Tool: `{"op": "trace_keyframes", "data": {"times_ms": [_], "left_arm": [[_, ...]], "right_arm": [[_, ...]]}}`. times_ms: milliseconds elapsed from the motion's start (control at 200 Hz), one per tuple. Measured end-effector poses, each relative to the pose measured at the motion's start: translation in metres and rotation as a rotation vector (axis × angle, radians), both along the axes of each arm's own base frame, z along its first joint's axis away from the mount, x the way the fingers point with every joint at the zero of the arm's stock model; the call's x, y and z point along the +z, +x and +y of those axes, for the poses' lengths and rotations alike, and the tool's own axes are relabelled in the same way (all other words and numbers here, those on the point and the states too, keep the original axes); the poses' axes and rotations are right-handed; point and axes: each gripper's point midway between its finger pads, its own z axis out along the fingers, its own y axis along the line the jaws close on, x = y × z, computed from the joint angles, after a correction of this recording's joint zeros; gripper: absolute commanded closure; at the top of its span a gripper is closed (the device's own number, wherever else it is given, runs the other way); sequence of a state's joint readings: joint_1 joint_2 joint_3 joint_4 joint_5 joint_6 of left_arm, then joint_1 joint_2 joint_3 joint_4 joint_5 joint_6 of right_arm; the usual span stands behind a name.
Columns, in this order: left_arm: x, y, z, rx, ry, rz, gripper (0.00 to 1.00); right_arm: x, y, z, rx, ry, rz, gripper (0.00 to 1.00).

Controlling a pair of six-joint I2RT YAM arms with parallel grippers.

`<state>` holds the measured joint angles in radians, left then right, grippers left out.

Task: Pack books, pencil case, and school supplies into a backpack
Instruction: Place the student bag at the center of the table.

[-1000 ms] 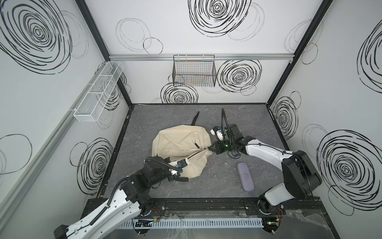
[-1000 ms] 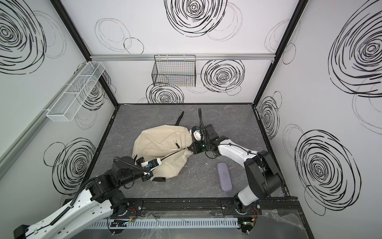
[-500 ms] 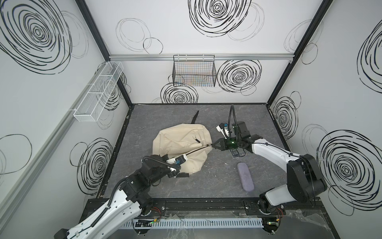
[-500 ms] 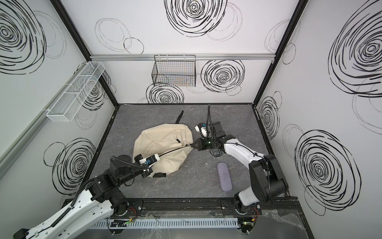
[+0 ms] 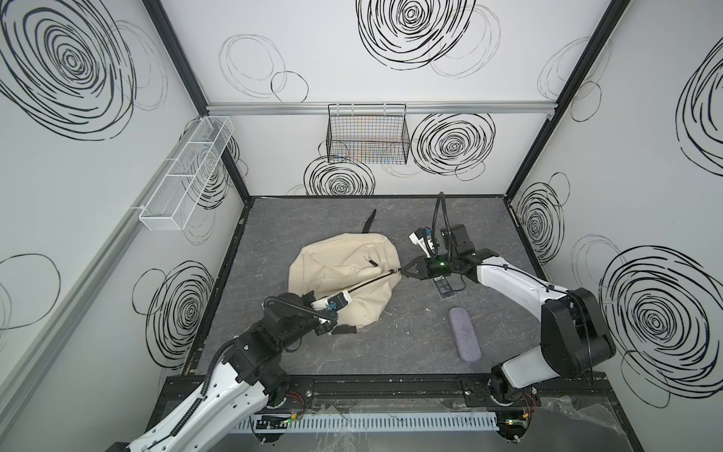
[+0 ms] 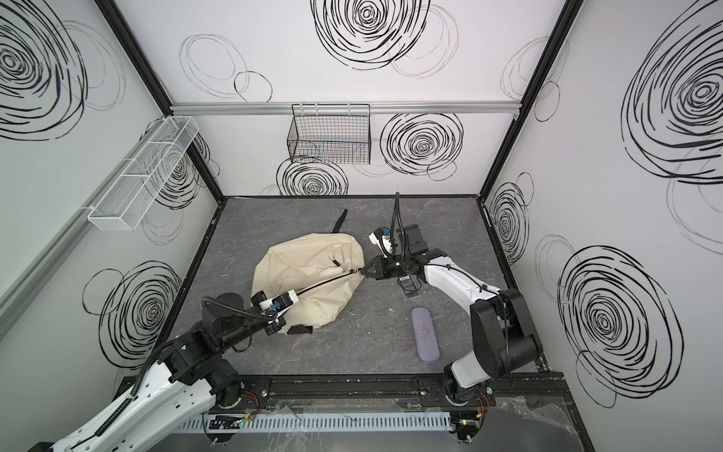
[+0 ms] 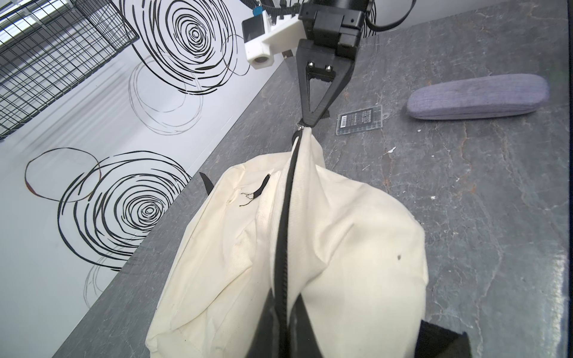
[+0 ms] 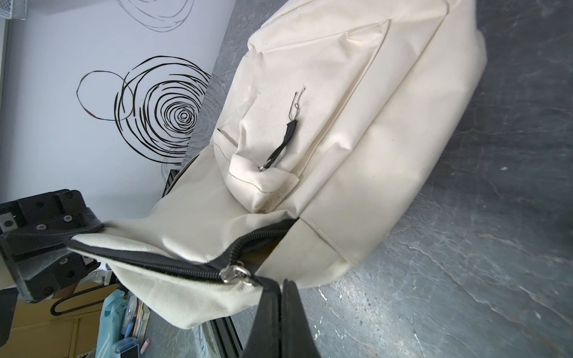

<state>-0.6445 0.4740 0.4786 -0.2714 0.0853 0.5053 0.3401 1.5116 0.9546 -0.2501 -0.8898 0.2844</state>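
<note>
Zip held taut, likely so the slider runs: left end effector (image 8: 74,241) clamps backpack (image 5: 336,270) edge, right end effector (image 5: 403,271) pinches zipper pull (image 8: 238,274); pencil case (image 5: 464,335) on bench (image 5: 410,352), apart from right end effector.

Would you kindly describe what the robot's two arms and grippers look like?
The left arm and right arm have glossy white shells and black joints; a ribbed black cable loops to a white camera mount on each wrist. The left gripper and right gripper are black with tapering triangular fingers. The right wrist shows a green light.
</note>
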Motion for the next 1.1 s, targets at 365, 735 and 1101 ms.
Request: {"op": "trace_keyframes", "data": {"times_ms": [365, 735, 1101], "left_arm": [[0.023, 0.002, -0.007, -0.024, -0.076, 0.026, 0.04], [0.063, 0.010, -0.020, -0.019, -0.271, 0.068, 0.01], [0.077, 0.106, -0.063, 0.231, -0.332, 0.382, 0.49]], "right_arm": [[0.005, 0.046, -0.061, -0.294, -0.174, -0.082, 0.57], [0.041, 0.060, -0.162, -0.692, -0.338, -0.227, 0.43], [0.018, 0.048, -0.055, -0.380, -0.297, -0.214, 0.58]]}}
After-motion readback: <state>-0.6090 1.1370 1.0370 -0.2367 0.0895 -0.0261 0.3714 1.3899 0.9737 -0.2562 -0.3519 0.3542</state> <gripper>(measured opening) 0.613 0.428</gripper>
